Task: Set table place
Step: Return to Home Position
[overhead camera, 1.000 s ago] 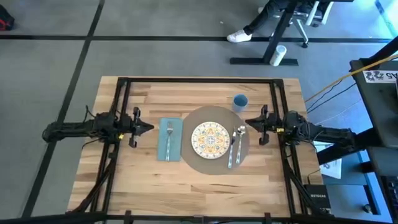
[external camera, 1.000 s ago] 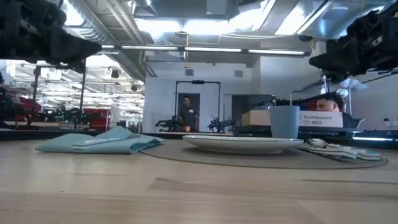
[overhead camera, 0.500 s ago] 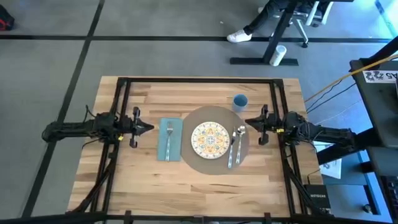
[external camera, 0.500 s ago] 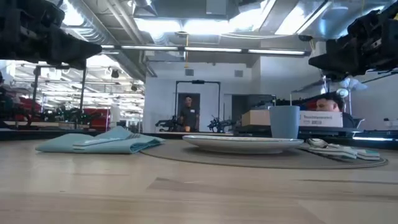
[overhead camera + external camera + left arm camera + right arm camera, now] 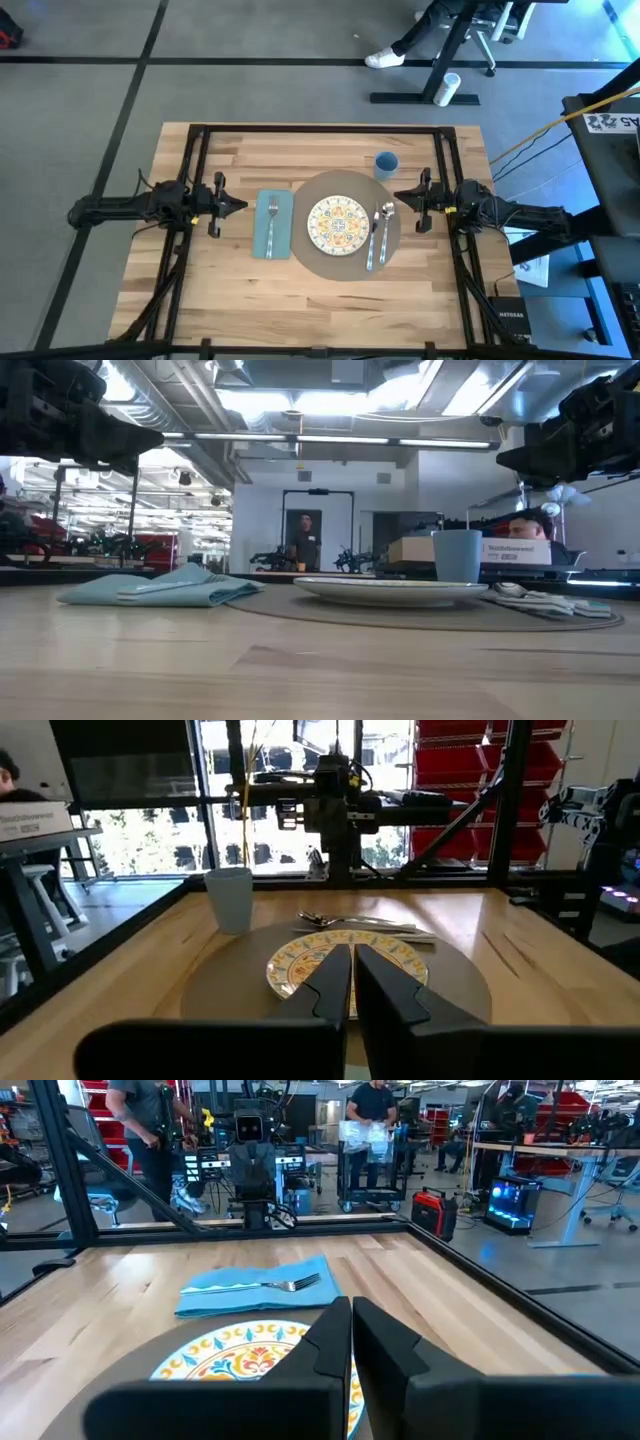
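The round grey-brown placemat (image 5: 312, 252) lies flat on the light-wood table (image 5: 220, 290), a little right of its middle. On the mat rest a patterned plate (image 5: 339, 224) and, to its right, a spoon and knife (image 5: 379, 232). A teal napkin (image 5: 272, 224) with a fork on it lies left of the mat. A blue cup (image 5: 386, 164) stands at the mat's far edge. My left gripper (image 5: 243, 205) hovers shut left of the napkin. My right gripper (image 5: 398, 197) hovers shut at the mat's right rim.
Black frame rails (image 5: 195, 160) run along the table's left, right and far sides. Bare wood lies along the near edge (image 5: 300, 310). Beyond the table, people and machinery (image 5: 372, 1120) stand in the room, and a seated person's legs (image 5: 420, 35) show at the far side.
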